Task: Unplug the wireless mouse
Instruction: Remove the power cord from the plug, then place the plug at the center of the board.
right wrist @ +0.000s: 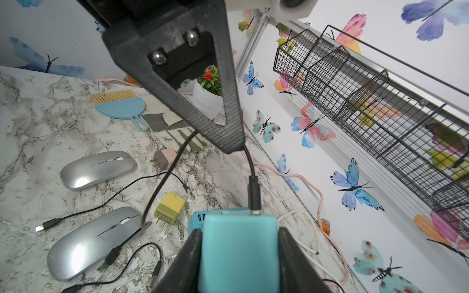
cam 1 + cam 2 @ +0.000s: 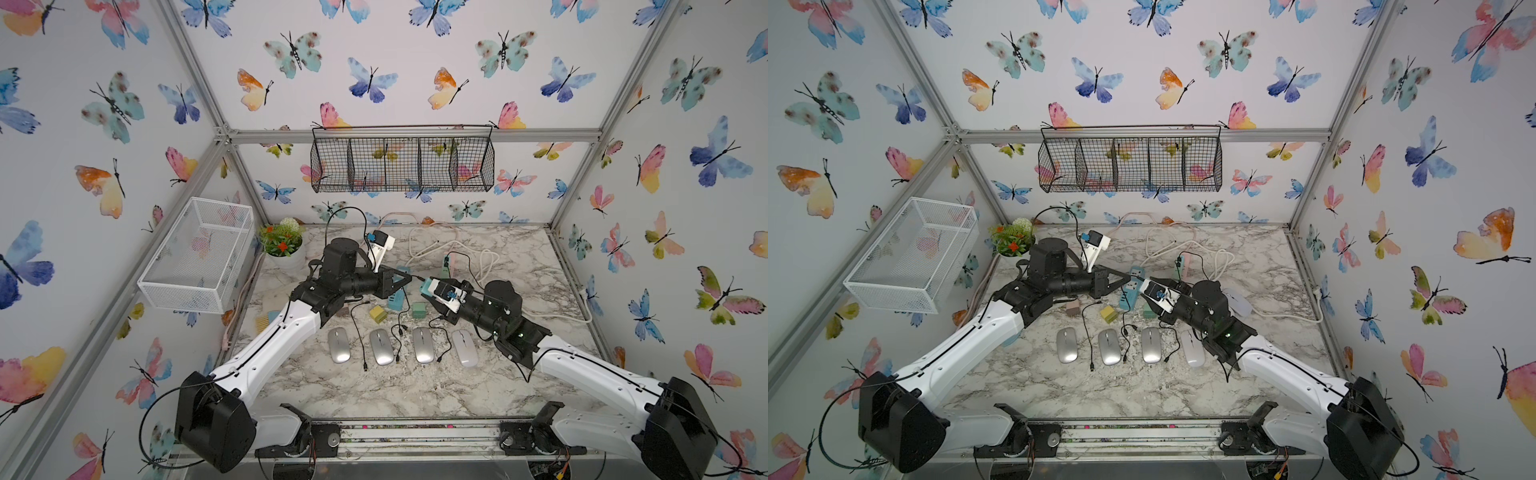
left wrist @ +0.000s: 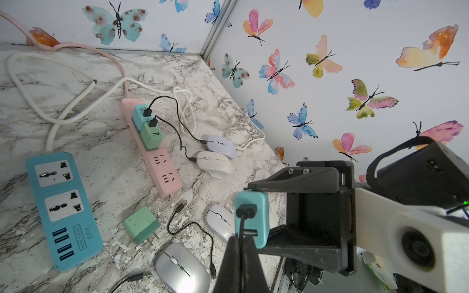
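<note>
- At the middle of both top views, left gripper (image 2: 409, 277) and right gripper (image 2: 423, 286) sit tip to tip.
- Left fingers (image 1: 229, 114) pinch the black cable (image 1: 250, 165), pressed together.
- Right fingers (image 1: 187, 258) clamp the teal charger (image 1: 238, 253), cable plugged in.
- Four wireless mice (image 2: 423, 345) lie in a row just below.

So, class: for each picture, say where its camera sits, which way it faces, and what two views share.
Top views: high above the front edge, facing down toward the back wall; both arms, left gripper, right gripper.
Left wrist: on the left arm, facing along its shut fingers at the teal charger.
Right wrist: on the right arm, facing over its fingers toward the left gripper's tip.
Shared: both wrist views show the charger and its black cable.
</note>
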You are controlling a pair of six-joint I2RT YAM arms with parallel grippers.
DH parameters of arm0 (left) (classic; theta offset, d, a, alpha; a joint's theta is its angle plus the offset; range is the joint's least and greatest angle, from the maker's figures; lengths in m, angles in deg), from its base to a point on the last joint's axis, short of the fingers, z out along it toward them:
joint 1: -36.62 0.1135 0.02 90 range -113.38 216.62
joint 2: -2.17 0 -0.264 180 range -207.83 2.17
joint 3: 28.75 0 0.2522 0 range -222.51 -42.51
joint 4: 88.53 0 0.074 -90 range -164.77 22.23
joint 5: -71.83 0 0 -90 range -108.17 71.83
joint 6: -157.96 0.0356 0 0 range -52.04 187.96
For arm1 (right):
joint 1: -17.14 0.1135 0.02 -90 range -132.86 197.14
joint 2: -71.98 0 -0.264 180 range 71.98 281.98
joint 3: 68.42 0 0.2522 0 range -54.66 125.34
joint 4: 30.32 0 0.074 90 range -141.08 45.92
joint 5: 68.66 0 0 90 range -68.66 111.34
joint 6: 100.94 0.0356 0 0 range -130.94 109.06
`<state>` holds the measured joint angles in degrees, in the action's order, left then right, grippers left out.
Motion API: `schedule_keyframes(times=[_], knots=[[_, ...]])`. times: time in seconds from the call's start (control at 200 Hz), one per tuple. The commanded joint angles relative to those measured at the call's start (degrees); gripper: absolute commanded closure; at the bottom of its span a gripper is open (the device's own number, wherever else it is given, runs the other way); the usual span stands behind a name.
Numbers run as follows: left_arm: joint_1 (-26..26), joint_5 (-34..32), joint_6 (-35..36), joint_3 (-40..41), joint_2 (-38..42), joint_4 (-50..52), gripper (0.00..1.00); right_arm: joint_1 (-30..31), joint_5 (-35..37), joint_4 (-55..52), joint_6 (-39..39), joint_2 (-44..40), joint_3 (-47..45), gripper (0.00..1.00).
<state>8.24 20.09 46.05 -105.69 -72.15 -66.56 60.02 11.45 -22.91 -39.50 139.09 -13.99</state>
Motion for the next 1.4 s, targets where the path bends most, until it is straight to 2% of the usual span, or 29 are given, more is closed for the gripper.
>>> schedule_keyframes(times=[0.0, 0.095, 0.24, 0.646, 0.781, 0.866, 0.996, 1.051, 1.196, 1.397], knots=[[3.1, -0.7, -0.5, 0.9, 3.8, -1.1, 1.00, -0.2, 5.8, -3.9, -1.0, 0.4, 0.6, 0.93], [3.2, 0.9, -2.5, 2.0, 3.9, -5.1, 1.00, -0.2, 5.3, -4.0, -0.9, 1.1, 0.7, 0.96], [3.5, 0.7, -0.4, -0.9, 2.9, -1.0, 1.00, -0.2, 6.8, -4.8, -1.0, 1.8, 0.6, 0.99], [8.4, 0.7, -0.5, 2.0, 7.1, -1.0, 1.00, -0.2, 11.1, -8.6, 1.6, 2.4, -1.9, 0.99], [8.7, -0.2, -0.2, 1.8, 7.0, -0.6, 1.00, -0.2, 14.4, -13.6, 8.4, 4.7, 1.2, 0.99], [8.5, -3.2, 0.1, 2.0, 7.6, 0.3, 1.00, -0.2, 18.0, -16.1, 19.1, 7.1, 2.5, 0.99], [7.2, -9.9, 0.1, 4.1, 10.0, 1.0, 1.00, -0.2, 18.0, -19.4, 34.0, 8.9, 1.9, 0.99], [5.2, -15.6, 0.6, 4.8, 10.7, 1.7, 1.00, -0.2, 18.9, -20.4, 38.6, 9.0, 1.1, 0.99], [-2.1, -27.5, 0.0, 6.5, 11.7, 2.4, 1.00, -1.0, 22.5, -20.5, 44.6, 10.0, -1.1, 0.99], [-9.5, -34.3, -3.7, 9.7, 11.2, -1.4, 1.00, -5.7, 20.4, -21.2, 47.9, 16.3, 0.3, 0.99]])
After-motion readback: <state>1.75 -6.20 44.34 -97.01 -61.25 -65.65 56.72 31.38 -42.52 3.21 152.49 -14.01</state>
